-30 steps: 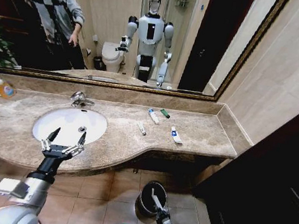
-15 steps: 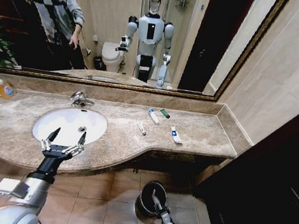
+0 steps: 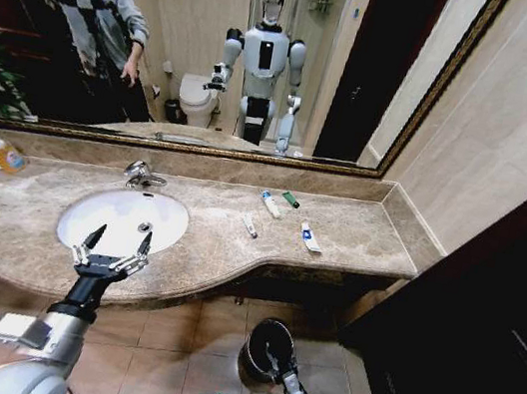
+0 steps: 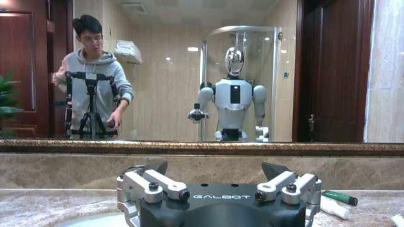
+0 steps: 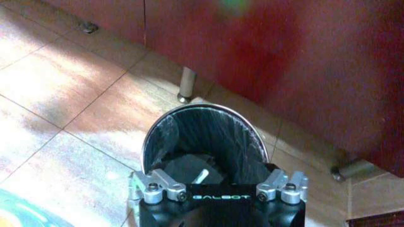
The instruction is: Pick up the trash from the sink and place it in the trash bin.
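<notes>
- My left gripper (image 3: 114, 251) hovers at the sink's (image 3: 78, 215) front edge, jaws wide.
- My right gripper (image 5: 218, 176) sits over the bin (image 5: 165, 124), jaws spread, a white piece (image 5: 201, 176) down inside it.
- Tubes (image 3: 270, 203) lie on the counter (image 3: 358, 235).

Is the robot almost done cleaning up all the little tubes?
Not yet. The right gripper is over the trash bin, with one white piece let go inside. Four tubes lie on the counter beside the sink. The left gripper waits open above the sink.
</notes>
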{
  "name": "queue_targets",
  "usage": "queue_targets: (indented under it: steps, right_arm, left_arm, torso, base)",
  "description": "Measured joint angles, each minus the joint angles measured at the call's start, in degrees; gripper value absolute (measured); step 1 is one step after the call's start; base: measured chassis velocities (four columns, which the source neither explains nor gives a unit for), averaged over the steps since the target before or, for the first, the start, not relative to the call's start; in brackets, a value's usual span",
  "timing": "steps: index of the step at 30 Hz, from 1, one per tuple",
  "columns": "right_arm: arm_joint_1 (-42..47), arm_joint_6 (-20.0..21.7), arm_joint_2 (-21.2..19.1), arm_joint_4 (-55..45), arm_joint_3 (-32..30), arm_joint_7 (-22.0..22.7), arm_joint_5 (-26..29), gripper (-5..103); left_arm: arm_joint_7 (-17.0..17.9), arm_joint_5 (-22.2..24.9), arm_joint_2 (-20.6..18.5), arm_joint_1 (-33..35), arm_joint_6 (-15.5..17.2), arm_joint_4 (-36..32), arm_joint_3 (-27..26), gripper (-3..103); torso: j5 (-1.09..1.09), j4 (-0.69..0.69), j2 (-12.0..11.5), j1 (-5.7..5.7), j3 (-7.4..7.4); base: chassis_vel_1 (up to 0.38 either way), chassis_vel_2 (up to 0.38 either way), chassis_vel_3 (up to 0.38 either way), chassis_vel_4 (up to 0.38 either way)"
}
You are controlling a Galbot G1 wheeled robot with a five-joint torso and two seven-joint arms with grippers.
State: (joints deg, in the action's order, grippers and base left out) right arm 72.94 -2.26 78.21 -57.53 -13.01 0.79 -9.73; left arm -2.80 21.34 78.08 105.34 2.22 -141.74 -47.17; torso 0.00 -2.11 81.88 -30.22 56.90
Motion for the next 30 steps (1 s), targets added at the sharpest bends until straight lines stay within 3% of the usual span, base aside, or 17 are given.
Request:
queue_targets:
  steps: [3, 16, 19, 30]
  right_arm:
    - [0.44, 0.22, -0.09, -1.09, -0.11, 0.00, -0.01, 99]
    - [3.00, 0.45, -0.78, -5.56, -0.93, 0.01, 1.12, 100]
    - [7.58, 0.80, -3.11, -15.35, -2.54, 0.39, 5.84, 100]
    - [20.39, 0.02, -8.21, -39.73, -10.56, 1.14, 14.30, 100]
  left_arm:
    - [0.00, 0.00, 0.00, 0.00, 0.00, 0.00, 0.00, 100]
    - [0.00, 0.00, 0.00, 0.00, 0.00, 0.00, 0.00, 100]
    - [-0.01, 0.00, 0.00, 0.00, 0.00, 0.00, 0.00, 100]
    - [-0.01, 0.00, 0.00, 0.00, 0.00, 0.00, 0.00, 100]
  torso:
    - [0.00, 0.00, 0.00, 0.00, 0.00]
    - [0.01, 0.00, 0.00, 0.00, 0.00]
    - [0.01, 0.00, 0.00, 0.00, 0.00]
    - [0.00, 0.00, 0.00, 0.00, 0.00]
  base:
    - [0.000, 0.000, 0.000, 0.000]
    - [0.000, 0.000, 0.000, 0.000]
    - [0.000, 0.000, 0.000, 0.000]
    - [0.000, 0.000, 0.000, 0.000]
